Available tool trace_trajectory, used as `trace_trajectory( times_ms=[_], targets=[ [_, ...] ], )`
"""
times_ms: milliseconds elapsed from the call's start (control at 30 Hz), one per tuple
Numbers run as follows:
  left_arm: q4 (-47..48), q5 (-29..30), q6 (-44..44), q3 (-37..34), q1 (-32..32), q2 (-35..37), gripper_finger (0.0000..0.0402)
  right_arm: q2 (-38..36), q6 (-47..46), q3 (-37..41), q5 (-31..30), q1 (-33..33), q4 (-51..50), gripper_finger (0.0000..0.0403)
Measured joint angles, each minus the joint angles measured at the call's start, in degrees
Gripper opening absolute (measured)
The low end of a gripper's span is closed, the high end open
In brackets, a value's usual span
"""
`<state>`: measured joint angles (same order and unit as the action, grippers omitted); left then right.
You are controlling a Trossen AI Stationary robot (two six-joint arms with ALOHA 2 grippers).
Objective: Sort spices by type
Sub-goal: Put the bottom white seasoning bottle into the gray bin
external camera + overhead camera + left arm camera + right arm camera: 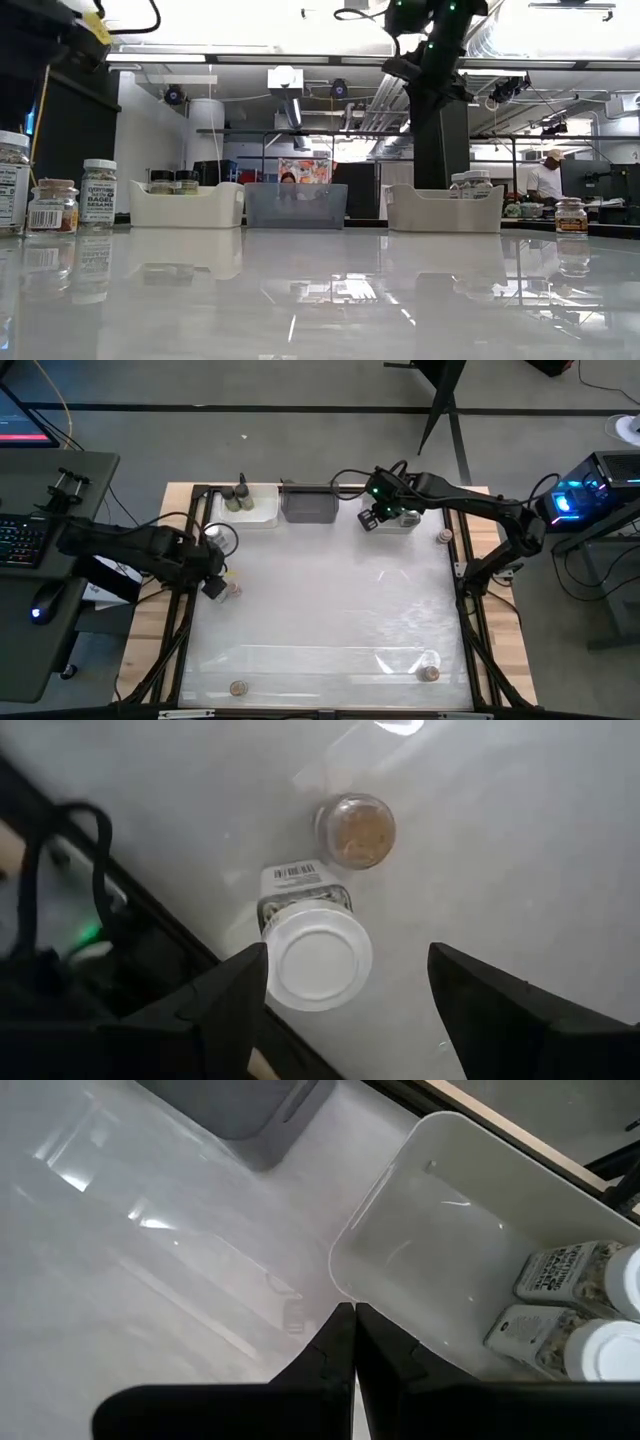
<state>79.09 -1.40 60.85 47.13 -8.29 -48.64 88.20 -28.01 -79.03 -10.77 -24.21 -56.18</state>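
My left gripper (347, 955) is open and points down near the table's left edge (216, 586). A white-capped spice jar (318, 958) stands upright on the table between its fingers, close to one finger (240, 995). A cork-capped jar (355, 828) stands just beyond it (233, 590). My right gripper (353, 1330) is shut and holds nothing. It hovers over the near rim of the right white bin (400, 1190), which holds two white-capped jars (590, 1315). Dark-capped jars (240, 495) stand in the left white bin (262, 512). My left gripper comes at the white-capped jar from above, pointing down. One finger stands right beside the cap's rim (272, 960). Whether it touches the cap, I cannot tell. The other finger (480, 1005) is clear of it.
A grey bin (308, 503) sits between the two white bins at the far edge. Loose cork-capped jars stand at the right edge (444, 537) and near the front edge (238, 687) (430, 673). The wide middle of the glossy table (330, 610) is bare.
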Motion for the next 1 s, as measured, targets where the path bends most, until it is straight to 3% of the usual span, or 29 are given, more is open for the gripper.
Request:
trace_trajectory(
  times_ms=[333, 633, 1000],
  targets=[
    [-2.96, -0.17, 12.64, -5.03, 0.02, -0.46, 0.0263, 0.0, -0.07, 4.69, 2.8, 0.01, 1.77, 0.0],
    [-4.09, -0.76, 16.49, -4.72, 0.02, -2.69, 0.0262, 0.0, -0.02, 4.91, 2.88, 0.01, 2.1, 0.0],
    [-13.79, -3.19, 18.19, -4.72, -2.41, -8.1, 0.0262, 0.0, 1.07, 4.91, 3.08, 0.01, 2.06, 0.0]
  ],
)
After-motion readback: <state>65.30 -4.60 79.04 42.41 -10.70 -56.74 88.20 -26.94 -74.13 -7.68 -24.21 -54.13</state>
